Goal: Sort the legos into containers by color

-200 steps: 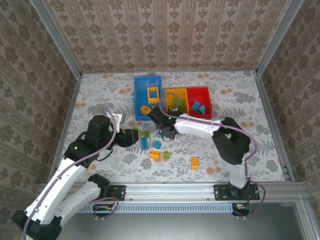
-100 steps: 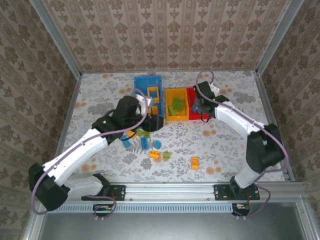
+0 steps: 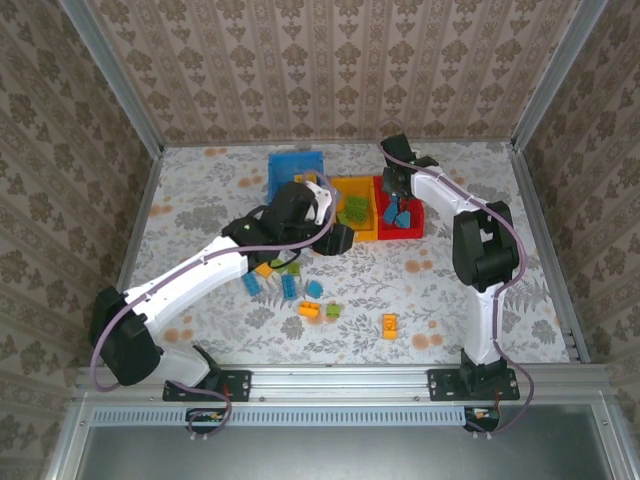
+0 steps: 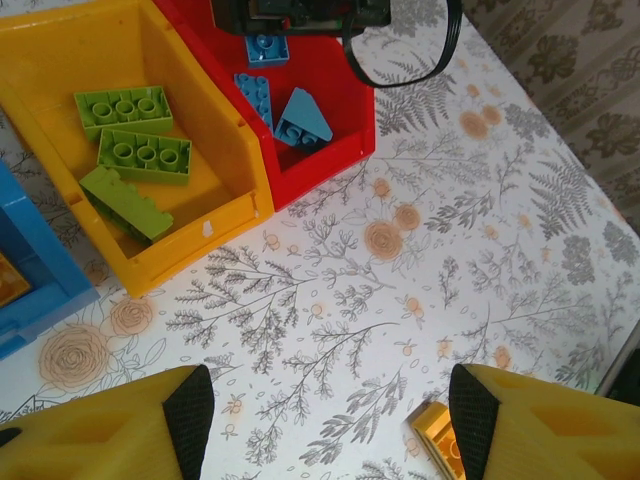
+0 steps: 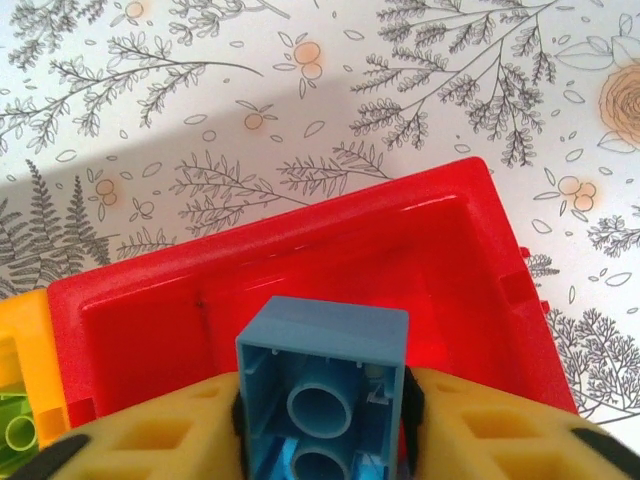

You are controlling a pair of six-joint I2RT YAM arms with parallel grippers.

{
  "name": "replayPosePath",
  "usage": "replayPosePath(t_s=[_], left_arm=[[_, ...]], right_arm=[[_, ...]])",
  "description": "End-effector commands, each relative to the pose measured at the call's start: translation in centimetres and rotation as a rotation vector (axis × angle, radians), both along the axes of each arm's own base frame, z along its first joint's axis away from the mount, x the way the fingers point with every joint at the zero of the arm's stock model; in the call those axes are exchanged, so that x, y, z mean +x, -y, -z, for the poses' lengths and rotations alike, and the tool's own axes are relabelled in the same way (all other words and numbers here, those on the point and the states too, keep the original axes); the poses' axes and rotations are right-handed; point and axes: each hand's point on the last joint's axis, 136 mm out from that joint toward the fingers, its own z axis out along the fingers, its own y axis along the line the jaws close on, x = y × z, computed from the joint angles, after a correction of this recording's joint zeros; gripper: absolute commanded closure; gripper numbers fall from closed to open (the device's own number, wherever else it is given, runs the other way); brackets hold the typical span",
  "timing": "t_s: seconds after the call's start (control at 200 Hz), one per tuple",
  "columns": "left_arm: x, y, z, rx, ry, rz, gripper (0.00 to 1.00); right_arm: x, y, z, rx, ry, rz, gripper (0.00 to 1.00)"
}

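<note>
Left claw (image 4: 330,412): spread wide, nothing between my two yellow fingers (image 4: 100,435). It hangs over the flowered table (image 4: 480,230), along the bottom edge of my left wrist view.
Blue bin (image 3: 293,166): upper centre-left of the top view, partly hidden behind my left arm. It sits just left of the yellow bin.
Loose bricks (image 3: 308,310): orange, blue and green ones scattered on the table in the lower centre of the top view, below the bins. One orange brick (image 3: 390,325) lies apart, off to the right.
Yellow bin (image 4: 60,40): upper left of my left wrist view. Three green bricks (image 4: 145,155) lie inside it, two with their undersides up and one tipped on its side.
Red bin (image 4: 330,100): pressed against the yellow bin's right side. Blue pieces (image 4: 300,120) lie in it, a sloped one beside a flat one.
Right claw (image 5: 322,405): pinching a blue brick (image 5: 322,350), with my pads against its two sides.
Blue brick: bottom centre of my right wrist view, hollow underside facing the camera. It hangs over the open red bin, above the bin's floor.
</note>
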Motion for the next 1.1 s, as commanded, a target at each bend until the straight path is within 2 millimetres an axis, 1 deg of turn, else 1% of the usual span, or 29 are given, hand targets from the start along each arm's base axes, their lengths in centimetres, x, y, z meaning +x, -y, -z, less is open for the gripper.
replayPosePath(t_s=[0.0, 0.07, 0.125, 0.235, 0.34, 0.37, 0.375, 0.395, 0.4, 0.445, 0.48, 0.565, 0.595, 0.61, 0.62, 0.63, 0.645, 0.73, 0.8, 0.895, 0.945, 0.98, 1.0, 1.095], left_arm=[[-0.3, 0.2, 0.5, 0.044, 0.021, 0.035, 0.33], [-0.7, 0.2, 1.4, 0.067, 0.007, 0.056, 0.33], [-1.1, 0.0, 2.2, 0.087, -0.01, 0.071, 0.33], [-2.4, -0.2, 3.5, 0.124, -0.043, 0.126, 0.33], [-4.7, 0.2, 4.8, 0.173, -0.071, 0.231, 0.32], [-5.5, 0.5, 5.3, 0.187, -0.083, 0.271, 0.32], [-5.7, 0.6, 5.3, 0.189, -0.086, 0.279, 0.32], [-6.3, 0.8, 5.6, 0.196, -0.094, 0.306, 0.32], [-6.5, 0.9, 5.6, 0.199, -0.097, 0.313, 0.32], [-7.7, 1.6, 6.4, 0.223, -0.12, 0.369, 0.32], [-8.6, 2.2, 6.9, 0.236, -0.145, 0.403, 0.31], [-9.9, 3.6, 8.6, 0.276, -0.236, 0.428, 0.31], [-10.1, 4.1, 9.1, 0.288, -0.274, 0.413, 0.31], [-10.2, 4.3, 9.2, 0.29, -0.292, 0.404, 0.31], [-10.2, 4.5, 9.4, 0.294, -0.309, 0.395, 0.31], [-10.2, 4.6, 9.6, 0.299, -0.328, 0.385, 0.31], [-10.2, 4.9, 9.8, 0.3, -0.352, 0.369, 0.32], [-10.0, 6.3, 10.8, 0.307, -0.492, 0.282, 0.33], [-10.1, 7.6, 11.3, 0.333, -0.578, 0.233, 0.34], [-10.8, 9.2, 12.0, 0.412, -0.66, 0.203, 0.34], [-11.5, 9.5, 12.9, 0.477, -0.713, 0.177, 0.34], [-11.9, 9.4, 13.5, 0.535, -0.744, 0.155, 0.33], [-12.3, 9.2, 14.1, 0.572, -0.761, 0.143, 0.33], [-13.3, 8.7, 15.5, 0.673, -0.786, 0.087, 0.3]], right_arm=[[-0.2, 0.2, -0.7, -0.012, -0.023, -0.016, 0.47], [-0.4, -0.1, -1.7, 0.0, -0.003, -0.021, 0.44], [-0.6, -0.3, -2.8, 0.004, 0.019, -0.024, 0.42], [-1.5, -0.7, -5.9, 0.025, 0.079, -0.034, 0.41], [-3.2, -1.2, -9.0, 0.031, 0.147, -0.067, 0.4], [-4.2, -1.2, -9.3, 0.032, 0.149, -0.079, 0.4], [-4.1, -1.3, -9.7, 0.038, 0.167, -0.081, 0.4], [-4.5, -1.5, -10.1, 0.049, 0.184, -0.093, 0.4], [-4.4, -1.6, -10.5, 0.053, 0.195, -0.096, 0.4], [-5.8, -1.8, -11.6, 0.084, 0.228, -0.122, 0.39], [-7.1, -1.7, -12.1, 0.1, 0.241, -0.13, 0.38], [-10.2, -1.5, -13.3, 0.129, 0.272, -0.155, 0.37], [-11.4, -1.2, -13.9, 0.135, 0.287, -0.161, 0.37], [-11.8, -1.2, -13.6, 0.134, 0.28, -0.166, 0.37], [-12.4, -1.1, -14.5, 0.14, 0.303, -0.171, 0.37], [-12.8, -1.0, -14.9, 0.144, 0.313, -0.177, 0.37], [-13.6, -1.0, -15.3, 0.149, 0.326, -0.187, 0.36], [-16.4, -0.4, -16.9, 0.158, 0.379, -0.217, 0.34], [-18.3, -0.1, -18.4, 0.163, 0.428, -0.247, 0.32], [-20.5, -0.5, -19.9, 0.189, 0.5, -0.33, 0.29], [-21.5, -1.1, -20.5, 0.21, 0.529, -0.388, 0.27], [-22.3, -1.6, -20.8, 0.227, 0.547, -0.429, 0.26], [-22.7, -1.8, -20.9, 0.235, 0.552, -0.448, 0.26], [-24.4, -2.2, -20.9, 0.264, 0.548, -0.495, 0.25]])
